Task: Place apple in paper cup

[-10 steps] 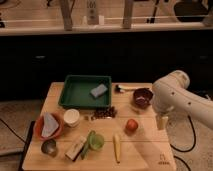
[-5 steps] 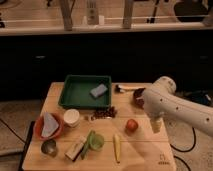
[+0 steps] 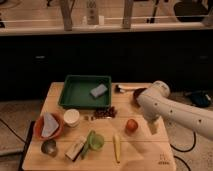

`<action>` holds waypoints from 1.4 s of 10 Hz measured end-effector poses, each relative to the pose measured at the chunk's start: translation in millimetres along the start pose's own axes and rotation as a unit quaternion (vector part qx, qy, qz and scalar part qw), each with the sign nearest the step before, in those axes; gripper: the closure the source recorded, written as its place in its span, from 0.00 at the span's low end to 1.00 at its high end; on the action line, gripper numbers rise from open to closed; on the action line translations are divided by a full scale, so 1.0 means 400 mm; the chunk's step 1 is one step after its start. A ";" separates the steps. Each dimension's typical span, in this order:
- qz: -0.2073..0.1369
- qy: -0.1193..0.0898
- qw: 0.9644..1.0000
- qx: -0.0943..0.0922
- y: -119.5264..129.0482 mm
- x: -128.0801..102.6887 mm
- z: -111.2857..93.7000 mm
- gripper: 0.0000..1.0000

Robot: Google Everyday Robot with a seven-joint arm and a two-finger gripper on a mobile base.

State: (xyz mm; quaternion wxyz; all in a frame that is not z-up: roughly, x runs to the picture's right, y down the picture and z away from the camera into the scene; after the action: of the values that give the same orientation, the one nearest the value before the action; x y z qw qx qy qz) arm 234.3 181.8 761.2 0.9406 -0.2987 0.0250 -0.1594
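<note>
The apple (image 3: 131, 125) is a small red-orange fruit lying on the wooden table (image 3: 60, 95), right of the middle. The paper cup (image 3: 72, 117) is white and stands upright left of the middle, just below the green tray. My gripper (image 3: 153, 126) hangs down from the white arm (image 3: 170, 107), which reaches in from the right. The gripper sits just right of the apple, well above the table top. The apple is not in the gripper.
A green tray (image 3: 75, 92) at the back holds a blue sponge (image 3: 98, 90). An orange bowl (image 3: 37, 127), a light green cup (image 3: 96, 141), a yellow banana-like piece (image 3: 117, 146), a small box (image 3: 76, 148) and dark grapes (image 3: 104, 112) lie around. A dark bowl (image 3: 135, 96) is partly hidden behind the arm.
The arm has swung to the left and the gripper has come down closer to the apple's right side. The apple and the cup have not moved.
</note>
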 end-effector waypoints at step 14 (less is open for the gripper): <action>-0.082 -0.031 0.996 0.000 -0.059 -0.035 0.111 0.20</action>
State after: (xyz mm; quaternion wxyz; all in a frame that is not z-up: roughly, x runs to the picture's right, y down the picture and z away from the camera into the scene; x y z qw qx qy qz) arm 220.6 192.7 810.5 0.9247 -0.3047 -0.0290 -0.2263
